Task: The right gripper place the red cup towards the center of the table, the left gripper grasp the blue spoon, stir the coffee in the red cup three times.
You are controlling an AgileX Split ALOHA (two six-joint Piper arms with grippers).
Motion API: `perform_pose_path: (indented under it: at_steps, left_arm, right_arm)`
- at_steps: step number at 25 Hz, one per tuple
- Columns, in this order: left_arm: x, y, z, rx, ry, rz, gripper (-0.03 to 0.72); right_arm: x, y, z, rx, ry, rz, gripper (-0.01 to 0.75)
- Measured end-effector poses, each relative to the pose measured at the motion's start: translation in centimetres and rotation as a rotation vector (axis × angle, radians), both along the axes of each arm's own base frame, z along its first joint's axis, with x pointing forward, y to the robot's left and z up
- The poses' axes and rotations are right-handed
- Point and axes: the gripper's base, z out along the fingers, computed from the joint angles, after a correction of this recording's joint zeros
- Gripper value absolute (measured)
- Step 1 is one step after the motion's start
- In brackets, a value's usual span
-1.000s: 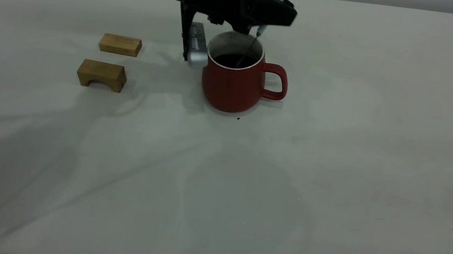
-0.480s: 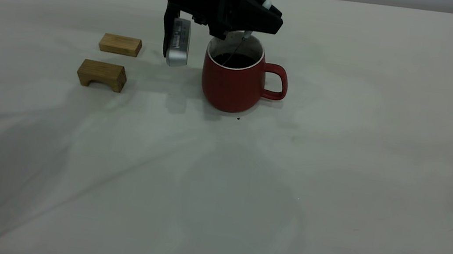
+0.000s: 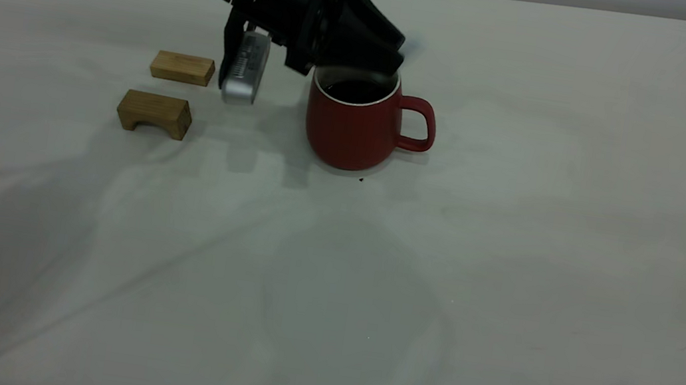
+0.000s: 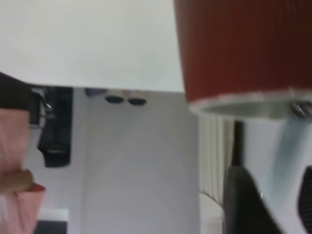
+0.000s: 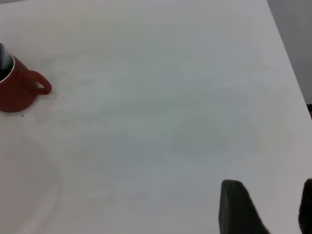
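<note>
Cup [image 3: 352, 123] sitting mid-table, placing done; left gripper [image 3: 383, 58] releasing spoon [image 4: 287, 146] over coffee [image 3: 357, 91], stirring done; right gripper [image 5: 265, 207] spread, idling well apart

Lab-like test bench: bare white table [image 3: 510, 243], plain wall.

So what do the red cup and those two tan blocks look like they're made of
The red cup looks like glazed ceramic: smooth dark-red body, white rim and interior. The two tan blocks look like unpainted wood, probably bamboo, going by the fine grain lines and matte faces.
</note>
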Motion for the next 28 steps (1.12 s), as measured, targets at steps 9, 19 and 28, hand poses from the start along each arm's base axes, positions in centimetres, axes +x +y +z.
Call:
perform_pose_path:
  at_steps: [9,19,28]
  left_arm:
    - [0.0,0.4,4.3,0.078,-0.351,-0.234,0.662]
    - [-1.0,2.2,12.0,0.309,-0.728,-0.598,0.433]
    - [-3.9,4.4,24.2,0.533,-1.105,-0.787,0.282]
  right_arm:
    - [0.0,0.0,0.0,0.000,0.000,0.000,0.350]
    - [0.0,0.0,0.0,0.000,0.000,0.000,0.350]
    - [0.0,0.0,0.0,0.000,0.000,0.000,0.350]
